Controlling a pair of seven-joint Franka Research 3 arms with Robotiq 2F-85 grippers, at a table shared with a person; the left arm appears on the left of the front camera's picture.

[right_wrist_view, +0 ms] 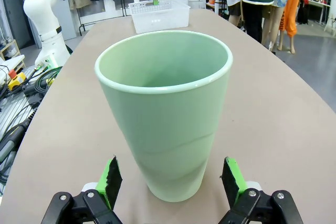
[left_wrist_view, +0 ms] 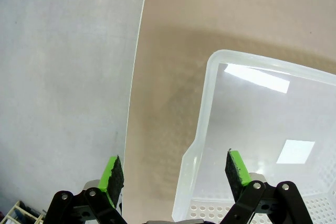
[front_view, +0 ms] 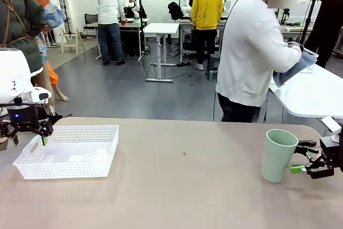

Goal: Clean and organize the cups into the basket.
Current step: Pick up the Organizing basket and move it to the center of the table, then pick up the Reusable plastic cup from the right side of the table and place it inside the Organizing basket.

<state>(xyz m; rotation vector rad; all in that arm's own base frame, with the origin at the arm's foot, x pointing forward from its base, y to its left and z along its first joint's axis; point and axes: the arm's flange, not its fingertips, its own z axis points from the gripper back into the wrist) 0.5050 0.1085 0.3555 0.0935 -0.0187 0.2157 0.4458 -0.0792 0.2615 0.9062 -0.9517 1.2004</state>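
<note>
A pale mint green cup stands upright at the table's right side. My right gripper is level with its lower half and open. In the right wrist view the cup rises between the gripper's green pads, with a small gap on each side. The white lattice basket sits at the table's left with nothing in it, and shows far off as the basket in the right wrist view. My left gripper hangs open over the basket's left end. From the left wrist, the gripper straddles the basket's rim.
A person stands beyond the far edge, turned to a white side table, holding a blue cloth. The tan tabletop between basket and cup is bare. Cables lie on the floor off the table's edge.
</note>
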